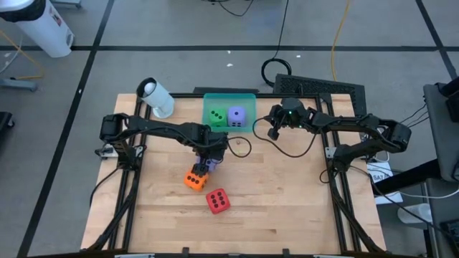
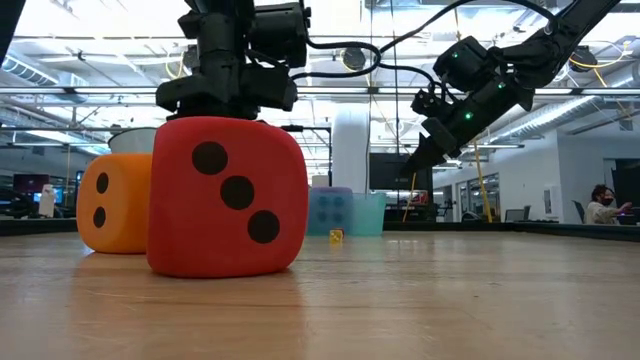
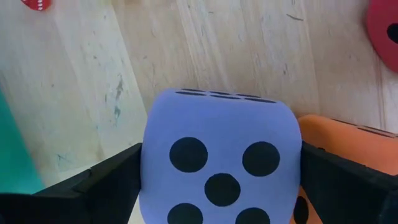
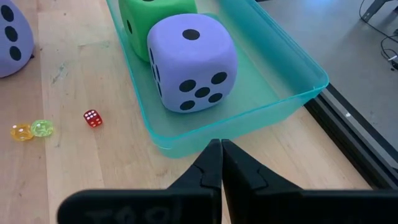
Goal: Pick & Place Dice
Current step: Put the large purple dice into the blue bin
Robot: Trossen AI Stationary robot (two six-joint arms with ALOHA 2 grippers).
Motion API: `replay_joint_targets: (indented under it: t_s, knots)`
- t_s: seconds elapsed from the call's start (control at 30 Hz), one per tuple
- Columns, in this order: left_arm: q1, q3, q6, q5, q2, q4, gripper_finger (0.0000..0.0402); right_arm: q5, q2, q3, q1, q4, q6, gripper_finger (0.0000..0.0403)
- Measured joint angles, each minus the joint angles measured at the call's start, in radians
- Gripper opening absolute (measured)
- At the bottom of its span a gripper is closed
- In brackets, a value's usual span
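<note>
A purple die point(image 3: 221, 162) rests on the wooden table, and an orange die point(image 1: 194, 179) sits close beside it. My left gripper point(image 3: 221, 186) points straight down over the purple die, open, with one finger along each of two opposite sides. A red die point(image 1: 218, 201) lies nearer the table's front edge. At the far edge, a green die point(image 1: 216, 117) and a second purple die point(image 4: 189, 62) sit in the teal tray point(image 4: 273, 102). My right gripper point(image 4: 221, 149) hangs shut above the table just outside the tray's wall, holding nothing. My left gripper comes at the purple die from above. Its fingers point(image 3: 106, 186) lie along the die's two opposite side faces point(image 3: 149, 174). I cannot tell whether they touch those faces. The die sits flat on the table, its five-pip face up.
A tiny red die point(image 4: 92, 118) and two tiny dice, yellow point(image 4: 22, 132) and green point(image 4: 42, 127), lie on the wood between the tray and the left gripper. A white cylinder point(image 1: 155, 97) stands at the table's far left corner. The table's right half is bare wood.
</note>
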Motion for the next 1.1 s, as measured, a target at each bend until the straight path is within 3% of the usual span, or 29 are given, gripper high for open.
replay_joint_targets:
  t_s: [0.27, 0.53, 0.87, 1.1]
  knots:
    - [0.019, -0.006, 0.070, -0.003, -0.049, -0.003, 0.0397, 0.000, 0.000, 0.000, 0.000, 0.000, -0.001, 0.0000]
    - [0.107, -0.006, 0.129, -0.090, -0.186, 0.015, 0.0397, 0.000, 0.000, 0.000, 0.000, 0.000, 0.000, 0.0000]
    - [0.303, -0.002, 0.195, -0.164, -0.349, 0.333, 0.0397, 0.000, 0.000, 0.000, 0.000, 0.001, 0.001, 0.0000]
    - [0.436, -0.001, 0.233, -0.153, -0.298, 0.412, 0.0397, 0.000, 0.000, 0.000, 0.000, 0.001, 0.002, 0.0000]
